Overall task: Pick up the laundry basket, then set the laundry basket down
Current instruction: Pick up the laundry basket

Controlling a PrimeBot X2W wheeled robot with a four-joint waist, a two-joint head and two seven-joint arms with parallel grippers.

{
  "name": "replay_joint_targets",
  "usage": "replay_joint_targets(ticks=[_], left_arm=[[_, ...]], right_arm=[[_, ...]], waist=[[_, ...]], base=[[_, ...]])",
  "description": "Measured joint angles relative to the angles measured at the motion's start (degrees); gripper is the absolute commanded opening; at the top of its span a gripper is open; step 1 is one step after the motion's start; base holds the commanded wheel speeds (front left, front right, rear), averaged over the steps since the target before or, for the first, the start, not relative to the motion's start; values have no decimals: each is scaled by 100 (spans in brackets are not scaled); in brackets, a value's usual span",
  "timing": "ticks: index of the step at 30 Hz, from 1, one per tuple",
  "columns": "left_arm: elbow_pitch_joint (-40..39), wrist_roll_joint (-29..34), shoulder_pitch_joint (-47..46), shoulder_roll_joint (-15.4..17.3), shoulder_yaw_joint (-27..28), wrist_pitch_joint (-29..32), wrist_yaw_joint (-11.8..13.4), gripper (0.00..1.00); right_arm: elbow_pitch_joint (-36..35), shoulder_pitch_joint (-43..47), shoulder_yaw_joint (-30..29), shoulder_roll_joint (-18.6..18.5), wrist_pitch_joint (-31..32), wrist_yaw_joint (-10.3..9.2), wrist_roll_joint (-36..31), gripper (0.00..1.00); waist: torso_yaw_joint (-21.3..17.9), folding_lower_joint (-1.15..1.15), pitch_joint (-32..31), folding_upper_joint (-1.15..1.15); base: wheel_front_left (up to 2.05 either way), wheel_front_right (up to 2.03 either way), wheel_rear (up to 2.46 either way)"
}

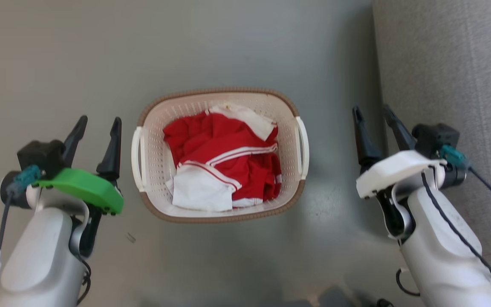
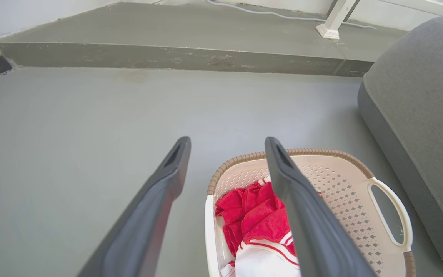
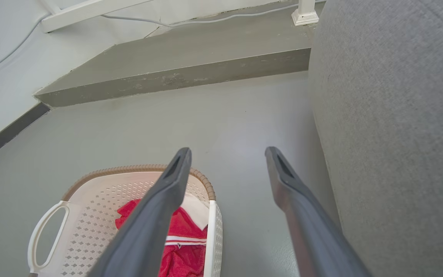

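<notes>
**Cream-white laundry basket (image 1: pixel 155 128) sitting on the floor (image 1: pixel 228 42), untouched**

Grey floor is carrying the basket squarely between your two arms; red and white clothing (image 1: pixel 224 149) is lying inside it. Your left gripper (image 1: pixel 100 121) is hanging near the basket's left handle (image 1: pixel 136 157), jaws standing apart on nothing. Your right gripper (image 1: pixel 371 110) is hanging off the right handle (image 1: pixel 304 145), jaws likewise apart, beside the grey upholstered seat (image 1: pixel 450 64).
</notes>
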Motion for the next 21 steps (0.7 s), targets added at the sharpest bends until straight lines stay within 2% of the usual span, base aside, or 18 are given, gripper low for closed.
replay_joint_targets(ticks=[12, 17, 21], left_arm=[[739, -408, -998, 193, -324, 354, 0, 100], [1032, -617, -1347, 190, -567, 482, 0, 100], [1262, -740, -1466, 175, -791, 619, 0, 100]], right_arm=[[978, -1056, 439, 0, -7, 102, 45, 100], [1284, -1432, 794, -5, -8, 202, 388, 100], [1559, -1606, 1077, -9, -5, 203, 608, 100]], waist=[[6, 0, 993, 0], [6, 0, 1390, 0], [14, 0, 1653, 0]], base=[[0, 0, 0], [0, 0, 0], [0, 0, 0]])
